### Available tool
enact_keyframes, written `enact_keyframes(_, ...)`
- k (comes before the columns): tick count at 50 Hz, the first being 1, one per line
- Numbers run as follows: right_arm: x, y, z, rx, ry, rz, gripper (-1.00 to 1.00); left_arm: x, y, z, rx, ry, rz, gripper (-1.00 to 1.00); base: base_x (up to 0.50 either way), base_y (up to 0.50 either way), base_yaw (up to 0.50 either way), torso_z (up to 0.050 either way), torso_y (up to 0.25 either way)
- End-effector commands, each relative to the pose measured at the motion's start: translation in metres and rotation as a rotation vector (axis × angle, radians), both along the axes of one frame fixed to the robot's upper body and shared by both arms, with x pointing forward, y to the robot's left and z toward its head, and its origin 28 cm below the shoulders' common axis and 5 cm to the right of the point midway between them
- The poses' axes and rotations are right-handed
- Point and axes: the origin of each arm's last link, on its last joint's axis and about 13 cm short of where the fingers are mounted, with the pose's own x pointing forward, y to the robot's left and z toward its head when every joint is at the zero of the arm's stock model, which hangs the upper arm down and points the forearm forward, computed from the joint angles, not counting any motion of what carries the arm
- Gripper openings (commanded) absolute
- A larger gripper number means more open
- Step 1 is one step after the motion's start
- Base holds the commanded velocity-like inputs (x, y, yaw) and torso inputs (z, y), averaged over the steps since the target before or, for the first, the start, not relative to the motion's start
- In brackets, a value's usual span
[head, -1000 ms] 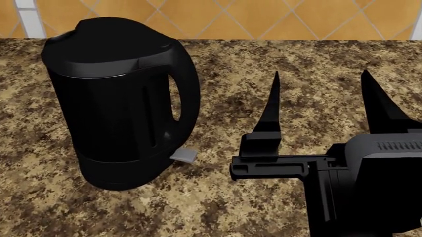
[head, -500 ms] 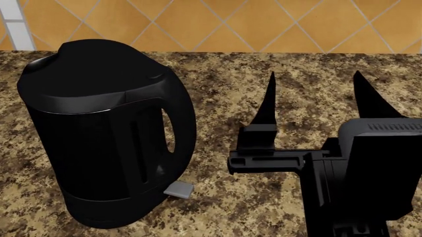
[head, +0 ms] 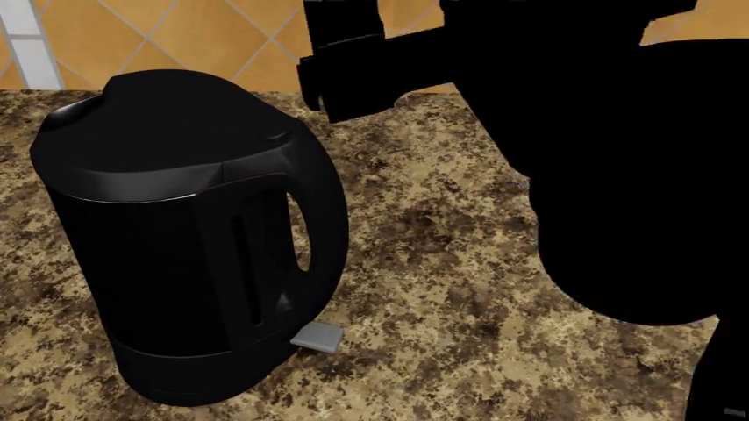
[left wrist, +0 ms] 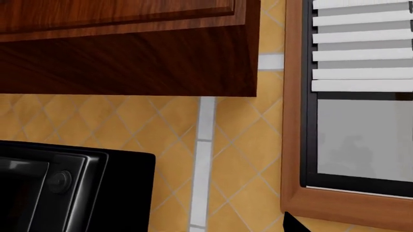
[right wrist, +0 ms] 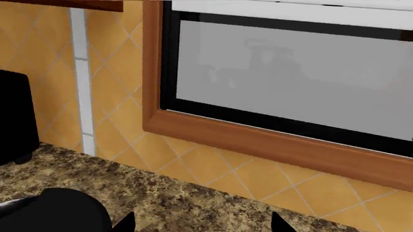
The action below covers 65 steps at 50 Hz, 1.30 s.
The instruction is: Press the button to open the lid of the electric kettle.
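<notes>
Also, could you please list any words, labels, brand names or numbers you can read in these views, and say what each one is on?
No readable text in any view.
The electric kettle, its lid and the small grey tab at its base are plain.
The black appliance in the left wrist view shows a round knob but no legible marking.

The electric kettle (head: 188, 237) stands upright on the counter (head: 445, 289) at the left, its lid (head: 164, 132) on top and its handle facing right. A small tab (head: 316, 337) lies at its base. The right arm (head: 609, 158) looms above the counter to the kettle's right. A tiled wall (head: 210, 35) runs behind.
</notes>
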Motion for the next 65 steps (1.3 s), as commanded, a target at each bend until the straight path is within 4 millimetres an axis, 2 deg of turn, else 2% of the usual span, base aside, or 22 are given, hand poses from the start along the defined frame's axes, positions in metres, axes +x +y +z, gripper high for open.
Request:
enact_keyframes(1,-0.001,0.014,0.076,-0.335,0.261,0.260,1.00,-0.005,0.007,0.003,-0.045,-0.001,-0.017,1.00,0.00,0.00,0.00,0.000,0.000)
enact_keyframes(11,-0.003,0.019,0.089,-0.347,0.262,0.294,1.00,-0.007,0.007,0.003,-0.068,0.005,-0.047,1.00,0.00,0.00,0.00,0.000,0.000)
enact_keyframes(15,0.002,0.021,0.098,-0.357,0.259,0.239,1.00,-0.007,0.007,0.003,-0.063,0.004,-0.048,1.00,0.00,0.00,0.00,0.000,0.000)
enact_keyframes(16,0.003,0.021,0.100,-0.354,0.252,0.235,-1.00,-0.007,0.007,0.003,-0.061,0.004,-0.050,1.00,0.00,0.00,0.00,0.000,0.000)
enact_keyframes(27,0.000,0.034,0.094,-0.468,0.301,0.335,-1.00,-0.008,0.005,0.002,-0.046,0.012,-0.054,1.00,0.00,0.00,0.00,0.000,0.000)
enact_keyframes(31,-0.001,0.039,0.099,-0.517,0.318,0.370,-1.00,-0.009,0.005,0.003,-0.040,0.015,-0.059,1.00,0.00,0.00,0.00,0.000,0.000)
enact_keyframes(34,0.003,0.039,0.100,-0.515,0.325,0.364,-1.00,-0.009,0.005,0.003,-0.037,0.015,-0.061,1.00,0.00,0.00,0.00,0.000,0.000)
enact_keyframes(49,0.024,0.042,0.082,-0.539,0.394,0.359,-1.00,-0.007,0.003,0.001,-0.026,0.021,-0.078,1.00,0.00,0.00,0.00,0.000,0.000)
enact_keyframes(65,0.038,0.054,0.081,-0.558,0.410,0.348,-1.00,-0.010,0.005,0.003,-0.035,0.015,-0.073,1.00,0.00,0.00,0.00,0.000,0.000)
